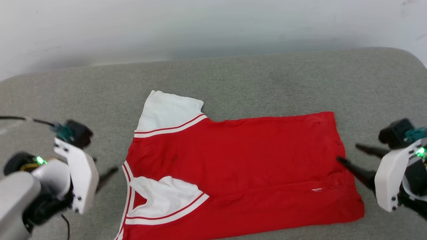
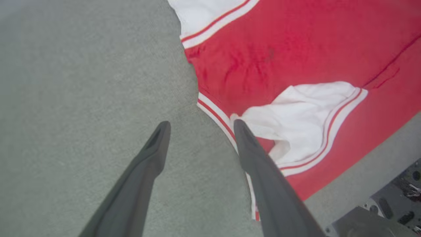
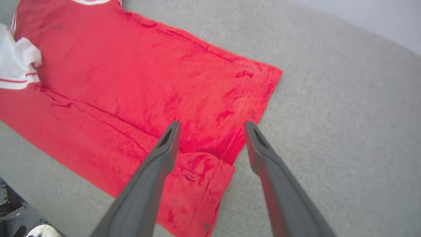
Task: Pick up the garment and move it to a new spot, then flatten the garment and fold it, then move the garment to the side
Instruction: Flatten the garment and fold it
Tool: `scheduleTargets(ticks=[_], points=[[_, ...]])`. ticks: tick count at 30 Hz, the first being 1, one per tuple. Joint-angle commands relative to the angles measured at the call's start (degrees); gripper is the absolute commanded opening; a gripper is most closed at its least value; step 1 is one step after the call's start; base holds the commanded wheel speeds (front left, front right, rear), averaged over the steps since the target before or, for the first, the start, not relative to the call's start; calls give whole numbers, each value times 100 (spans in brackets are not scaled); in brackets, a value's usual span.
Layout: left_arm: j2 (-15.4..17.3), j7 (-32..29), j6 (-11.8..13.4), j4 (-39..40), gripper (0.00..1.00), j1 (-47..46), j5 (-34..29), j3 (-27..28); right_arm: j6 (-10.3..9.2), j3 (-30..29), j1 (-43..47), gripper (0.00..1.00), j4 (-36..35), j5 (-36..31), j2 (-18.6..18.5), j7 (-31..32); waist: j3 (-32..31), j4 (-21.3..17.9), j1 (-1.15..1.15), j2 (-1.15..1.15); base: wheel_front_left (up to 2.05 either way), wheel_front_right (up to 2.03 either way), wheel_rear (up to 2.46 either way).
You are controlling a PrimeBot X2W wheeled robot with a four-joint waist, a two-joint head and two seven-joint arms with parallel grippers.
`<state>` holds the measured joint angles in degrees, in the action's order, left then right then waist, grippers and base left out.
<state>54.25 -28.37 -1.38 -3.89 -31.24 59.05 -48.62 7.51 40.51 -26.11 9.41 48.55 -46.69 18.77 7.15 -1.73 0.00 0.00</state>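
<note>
The garment (image 1: 233, 156), red with white short sleeves and red-white stripe trim, lies spread on a grey cloth surface (image 1: 267, 76), collar end to the left. Its near long edge is folded over, and the near sleeve (image 1: 166, 196) lies on top of the red body. My left gripper (image 1: 110, 173) is open just left of the collar trim, with nothing between its fingers. In the left wrist view my left gripper (image 2: 200, 126) hangs over the striped edge of the garment (image 2: 279, 49). My right gripper (image 1: 347, 152) is open at the hem. In the right wrist view my right gripper (image 3: 213, 126) straddles the hem corner of the garment (image 3: 131, 75) and holds nothing.
The grey surface has a rounded far edge against a pale wall (image 1: 213, 23). Bare grey cloth lies on all sides of the garment, widest behind it. Part of the robot's base (image 2: 388, 210) shows at the lower right of the left wrist view.
</note>
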Motion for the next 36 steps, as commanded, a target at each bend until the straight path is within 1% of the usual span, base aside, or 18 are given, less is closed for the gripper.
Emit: scheduleTargets(ticks=[1, 4, 7, 10, 15, 21, 25, 28, 31, 34, 36], points=[[9, 96, 52, -54, 100, -113, -68, 65, -5, -94, -60, 100, 11, -101, 82, -198, -22, -48, 0, 0, 0, 0, 0], [-47, 336, 175, -119, 100, -401, -304, 225, -4, -409, -162, 100, -78, -496, 297, -973, 6, -124, 0, 0, 0, 0, 0], [-118, 399, 252, -192, 100, -767, -459, 351, -4, -780, -167, 100, -220, -809, 500, -1645, 108, -199, 0, 0, 0, 0, 0], [-240, 359, 272, -309, 100, -1121, -471, 475, -4, -1235, -71, 100, -379, -1189, 734, -2230, 263, -290, 0, 0, 0, 0, 0], [-387, 182, 217, -597, 100, -1726, -508, 597, -4, -2260, 326, 100, -681, -1930, 1363, -2828, 595, -478, 0, 0, 0, 0, 0], [-582, -81, 47, -1094, 100, -2440, -506, 670, -3, -3206, 1015, 100, -1349, -2629, 2269, -3054, 1108, -674, 0, 0, 0, 0, 0], [-729, -439, -119, -1428, 100, -2972, -529, 617, -3, -3526, 1429, 100, -1750, -2882, 2743, -2962, 1523, -760, 0, 0, 0, 0, 0], [-780, -854, -262, -1649, 100, -3388, -516, 538, -4, -3623, 1566, 100, -1948, -2999, 2918, -2906, 1808, -835, 0, 0, 0, 0, 0], [-843, -1562, -368, -1839, 100, -3723, -329, 425, -4, -3666, 1534, 100, -2053, -3078, 3005, -2905, 2058, -918, 0, 0, 0, 0, 0], [-856, -2219, -404, -1964, 100, -4030, -282, 282, -4, -3658, 1426, 100, -2091, -3107, 3041, -2890, 2284, -990, 0, 0, 0, 0, 0], [-880, -2551, -390, -2049, 100, -4159, -244, 201, -4, -3606, 1343, 100, -2069, -3117, 3034, -2901, 2421, -1032, 0, 0, 0, 0, 0]])
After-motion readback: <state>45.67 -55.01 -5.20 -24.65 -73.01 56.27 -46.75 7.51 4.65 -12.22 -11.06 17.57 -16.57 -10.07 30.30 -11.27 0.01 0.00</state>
